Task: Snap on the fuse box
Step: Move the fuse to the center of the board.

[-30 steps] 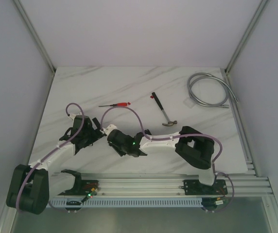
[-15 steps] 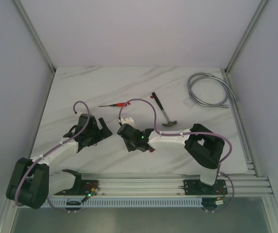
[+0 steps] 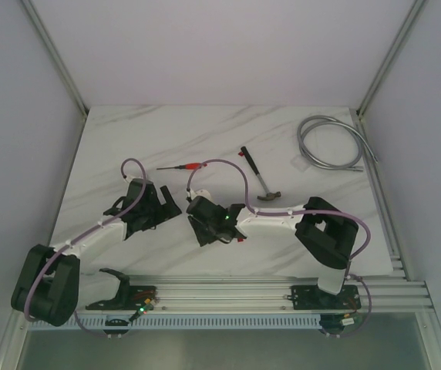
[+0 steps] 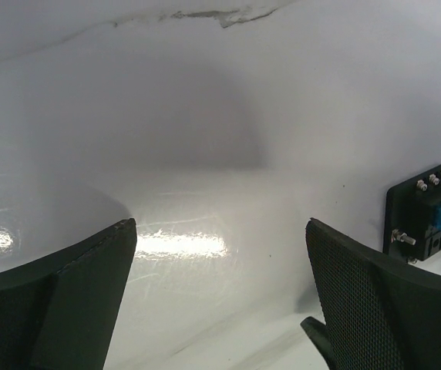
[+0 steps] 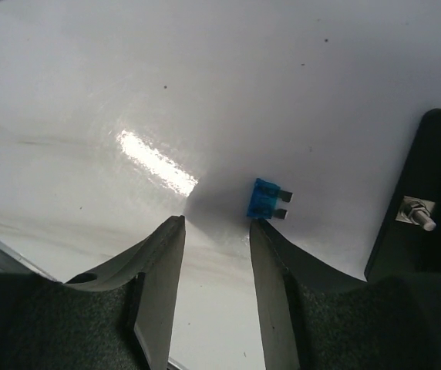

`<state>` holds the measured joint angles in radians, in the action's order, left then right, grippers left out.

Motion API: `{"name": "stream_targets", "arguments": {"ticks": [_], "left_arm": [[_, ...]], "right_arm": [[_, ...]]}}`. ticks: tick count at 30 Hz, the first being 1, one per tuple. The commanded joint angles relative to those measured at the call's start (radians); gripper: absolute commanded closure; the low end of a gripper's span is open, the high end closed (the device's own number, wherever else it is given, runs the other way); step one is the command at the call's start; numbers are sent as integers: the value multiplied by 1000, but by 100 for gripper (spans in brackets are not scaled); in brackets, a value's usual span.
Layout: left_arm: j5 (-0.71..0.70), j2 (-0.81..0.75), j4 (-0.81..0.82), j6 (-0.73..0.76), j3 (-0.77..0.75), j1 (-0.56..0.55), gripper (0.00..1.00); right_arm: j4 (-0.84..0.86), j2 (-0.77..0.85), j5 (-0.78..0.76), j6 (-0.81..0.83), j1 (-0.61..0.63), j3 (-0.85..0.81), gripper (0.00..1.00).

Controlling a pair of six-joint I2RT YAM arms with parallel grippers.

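1. Right pincer (image 5: 217, 225) — its jaws have spread over the last second and now stand apart, empty. A blue fuse (image 5: 267, 200) lies loose on the surface (image 5: 205, 77) just past one fingertip.
2. Left pincer (image 4: 220, 225): jaws wide apart, empty.
3. Fuse box (image 4: 425, 216) rests on the surface just beside the right pincer, gripped by neither — snapping is judged still pending.

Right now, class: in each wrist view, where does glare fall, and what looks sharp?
Left wrist: glare streaks low on the table, with the fuse box sharp at the right edge. Right wrist: a bright glare patch near the blue fuse, which looks crisp.
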<state>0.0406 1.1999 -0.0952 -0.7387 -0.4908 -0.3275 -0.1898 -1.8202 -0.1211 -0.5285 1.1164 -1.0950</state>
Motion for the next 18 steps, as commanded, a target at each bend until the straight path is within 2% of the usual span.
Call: {"name": "stream_targets", "arguments": {"ticks": [1,5,12,16,18], "left_arm": [[-38,19,-1,17,-41,-2,0],[-121,49,-61,23,-80,-3,0],[-243,114,-139,24,-142,-2,0],[-292,129,-159,15,-159,-2,0],[-319,150,-183,7,-176,-2,0]], "right_arm": [[-31,-3,76,52,10,-3,54],[-36,60,43,148,7,16,50],[-8,131,30,451,-23,61,41],[38,131,90,608,-48,67,34],[59,118,120,672,-63,66,25]]}}
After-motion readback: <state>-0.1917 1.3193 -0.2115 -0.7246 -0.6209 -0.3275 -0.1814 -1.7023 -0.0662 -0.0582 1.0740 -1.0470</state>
